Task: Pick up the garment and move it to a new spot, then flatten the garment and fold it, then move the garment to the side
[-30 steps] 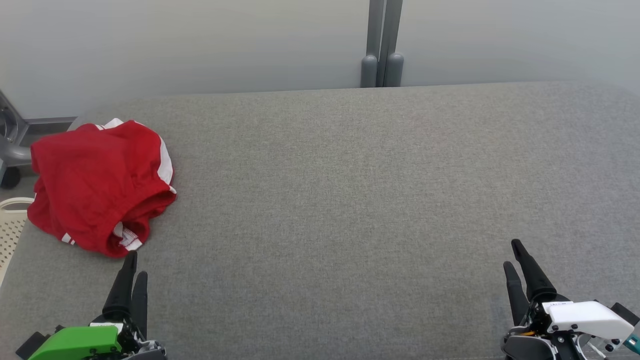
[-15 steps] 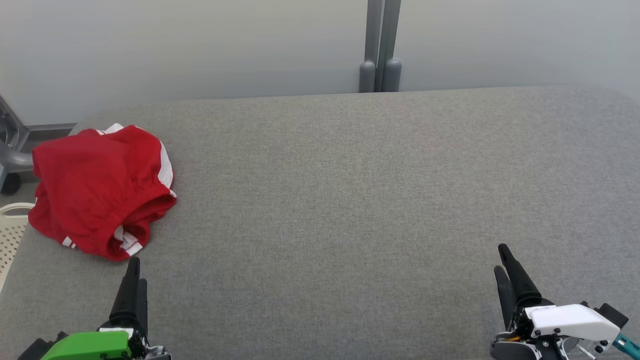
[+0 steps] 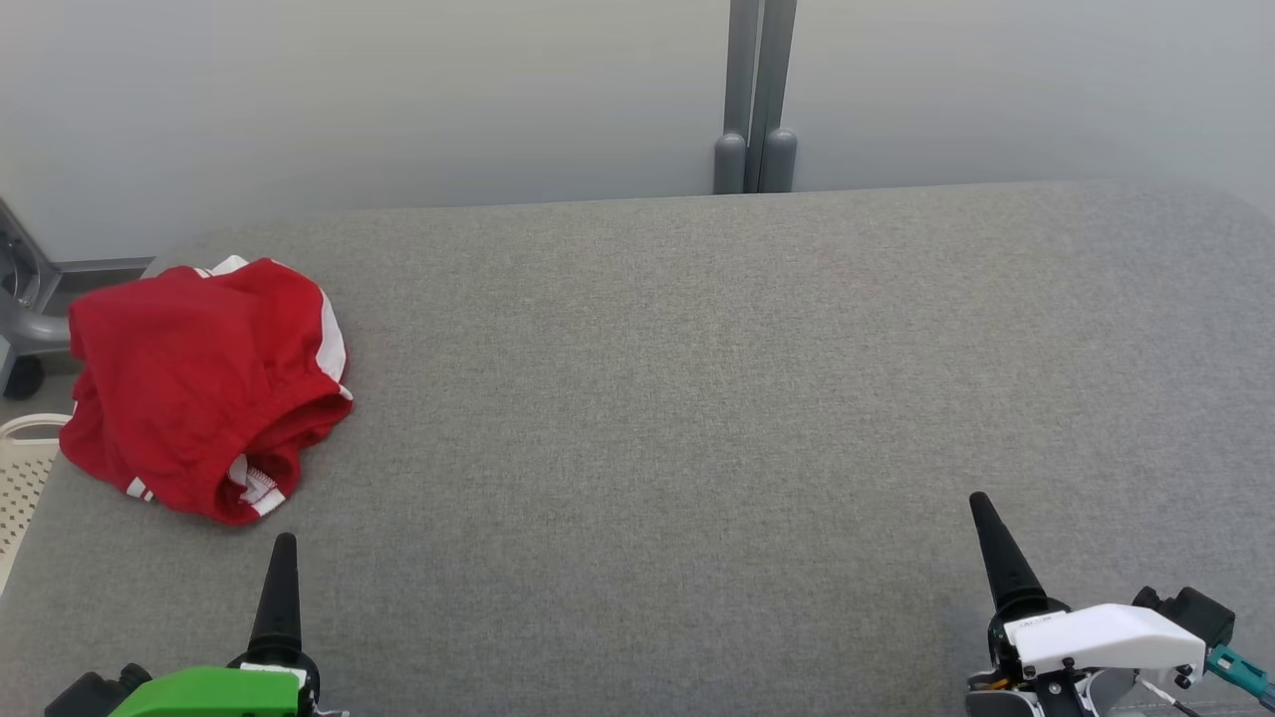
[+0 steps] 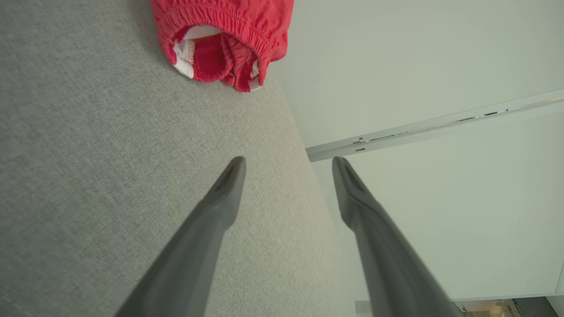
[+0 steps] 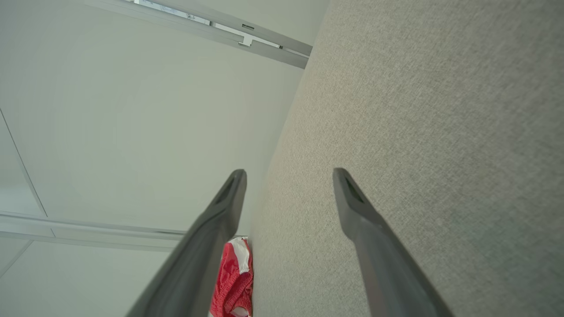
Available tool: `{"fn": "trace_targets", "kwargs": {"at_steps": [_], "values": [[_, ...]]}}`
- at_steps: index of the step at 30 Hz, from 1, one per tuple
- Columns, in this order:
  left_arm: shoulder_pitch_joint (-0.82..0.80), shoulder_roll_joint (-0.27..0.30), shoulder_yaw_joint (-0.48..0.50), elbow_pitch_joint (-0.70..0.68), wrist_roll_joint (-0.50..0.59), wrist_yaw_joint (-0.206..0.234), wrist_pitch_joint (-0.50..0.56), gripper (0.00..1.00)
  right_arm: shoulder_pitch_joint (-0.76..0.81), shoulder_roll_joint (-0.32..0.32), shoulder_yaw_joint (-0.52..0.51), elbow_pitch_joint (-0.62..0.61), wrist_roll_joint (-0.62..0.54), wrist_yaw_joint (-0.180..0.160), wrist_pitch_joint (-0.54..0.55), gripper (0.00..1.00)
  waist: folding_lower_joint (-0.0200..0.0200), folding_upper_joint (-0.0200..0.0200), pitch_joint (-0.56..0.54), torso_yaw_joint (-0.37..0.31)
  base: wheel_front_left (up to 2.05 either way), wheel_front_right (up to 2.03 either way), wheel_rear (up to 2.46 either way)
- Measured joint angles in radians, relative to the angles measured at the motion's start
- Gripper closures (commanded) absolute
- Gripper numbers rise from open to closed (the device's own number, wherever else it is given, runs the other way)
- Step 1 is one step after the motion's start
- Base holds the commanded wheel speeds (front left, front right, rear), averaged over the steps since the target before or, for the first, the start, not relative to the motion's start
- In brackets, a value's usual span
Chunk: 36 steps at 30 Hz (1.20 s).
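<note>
- left gripper point(image 4: 288, 162) sits low at the near left of the grey fabric surface point(image 3: 697, 398), jaws spread wide with nothing in them
- right gripper point(image 5: 288, 172), same deal at the near right, jaws wide and holding nothing
- red shorts point(image 3: 199, 383) with white side stripes lie bunched up on the surface's left side, a bit past the left gripper, not touching it, waistband opening facing it
- white perforated basket point(image 3: 20, 468) pokes out beside the surface's left edge, next to the shorts
- grey post point(image 3: 754, 100) stands against the pale wall at the back

Red garment point(image 3: 194, 383) lies bunched far left; grey surface point(image 3: 697, 418) beneath it.
</note>
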Motion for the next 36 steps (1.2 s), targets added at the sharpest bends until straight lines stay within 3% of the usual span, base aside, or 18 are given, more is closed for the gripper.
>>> {"fn": "trace_targets", "kwargs": {"at_steps": [11,17,36], "values": [[0.000,0.001,-0.016,0.002,0.221,0.014,-0.044,0.00,-0.057,0.014,0.022,0.071,-0.228,0.000,-0.013,0.00,0.0000,0.0000,-0.003,-0.004,0.00,0.00,0.00],[0.000,0.002,-0.020,-0.001,0.334,0.026,-0.066,0.00,-0.077,0.023,-0.009,0.115,-0.406,0.000,-0.020,0.00,0.0000,0.0000,-0.005,-0.005,0.00,0.00,0.00],[-0.044,0.015,-0.112,0.079,0.690,0.081,-0.129,0.00,-0.115,0.044,-0.068,0.165,-0.811,0.000,-0.002,0.00,0.0000,0.0000,-0.012,-0.010,0.00,0.00,0.00]]}}
